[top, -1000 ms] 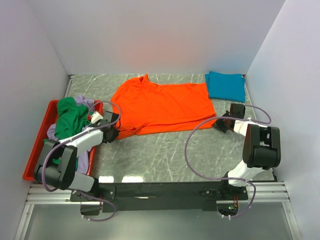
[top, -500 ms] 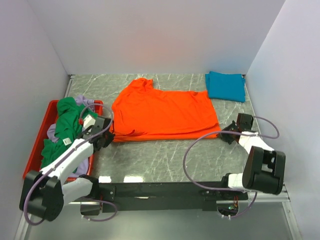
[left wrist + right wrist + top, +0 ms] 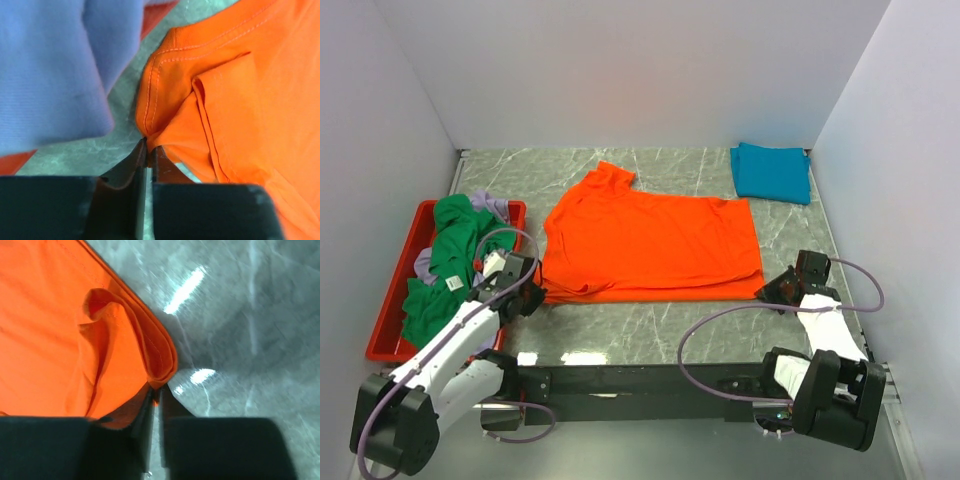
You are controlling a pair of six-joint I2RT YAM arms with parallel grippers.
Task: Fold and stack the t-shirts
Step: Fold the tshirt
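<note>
The orange t-shirt [image 3: 650,243] lies spread on the grey marble table, its near edge folded. My left gripper [image 3: 532,297] is shut on the shirt's near left corner [image 3: 165,120]. My right gripper [image 3: 772,290] is shut on the near right corner [image 3: 150,355]. A folded teal-blue t-shirt [image 3: 772,171] lies at the back right. A green t-shirt [image 3: 445,262] and a pale lavender one [image 3: 425,262] are heaped in the red tray; the lavender cloth also shows in the left wrist view [image 3: 55,65].
The red tray [image 3: 395,300] stands at the left edge of the table. White walls close the back and both sides. Purple cables loop off both arms near the front rail [image 3: 640,380].
Both grippers have pulled the orange shirt's near corners toward the table's front and apart. The shirt now lies flatter and nearer. The left arm has drawn back toward the front.
</note>
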